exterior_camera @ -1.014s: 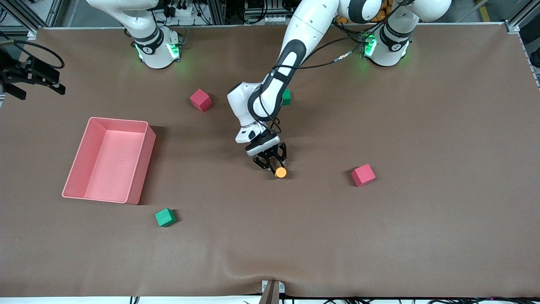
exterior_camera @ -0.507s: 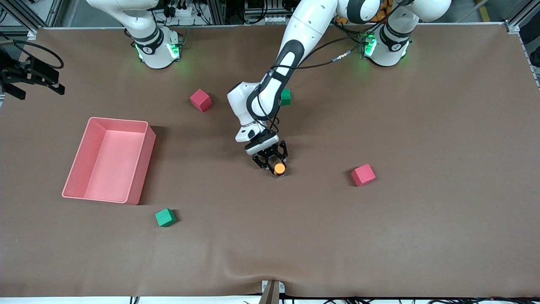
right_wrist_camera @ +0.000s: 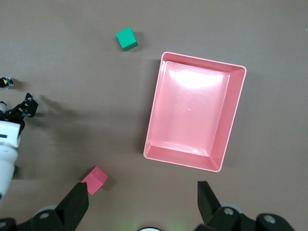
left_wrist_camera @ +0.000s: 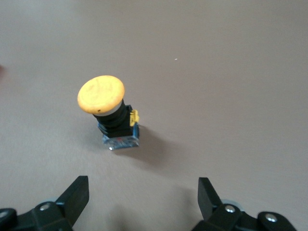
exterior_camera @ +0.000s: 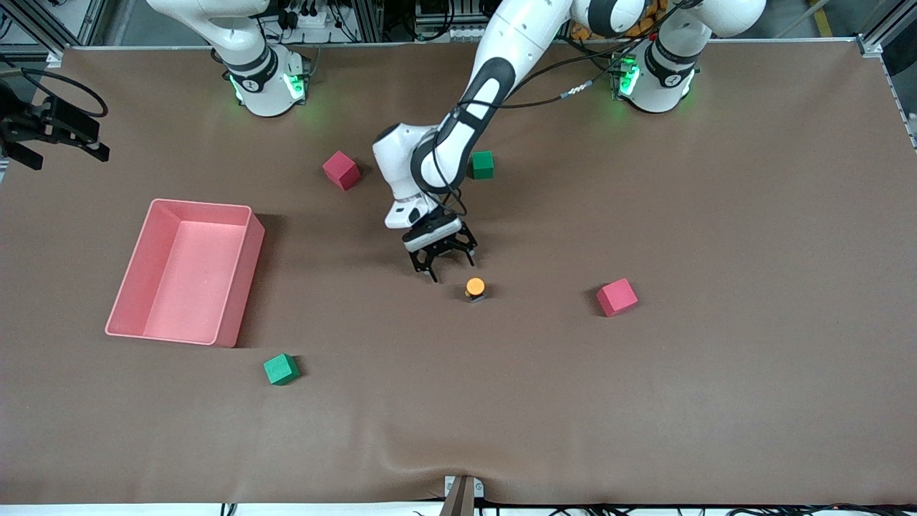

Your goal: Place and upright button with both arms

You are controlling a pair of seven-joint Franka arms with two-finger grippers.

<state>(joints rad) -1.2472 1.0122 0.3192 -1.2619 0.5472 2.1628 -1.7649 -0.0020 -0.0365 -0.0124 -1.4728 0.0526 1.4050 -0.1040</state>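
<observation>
button (exterior_camera: 474, 288) upright, round orange cap, blocky black body, smooth brown table (exterior_camera: 716, 215)

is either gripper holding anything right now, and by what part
Nothing is held. The left gripper is open beside the button, which stands upright on the table, untouched. The right gripper waits open above the pink bin.

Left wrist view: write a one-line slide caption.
Orange-capped button stands upright on the brown table, free of the open left tool.
</observation>
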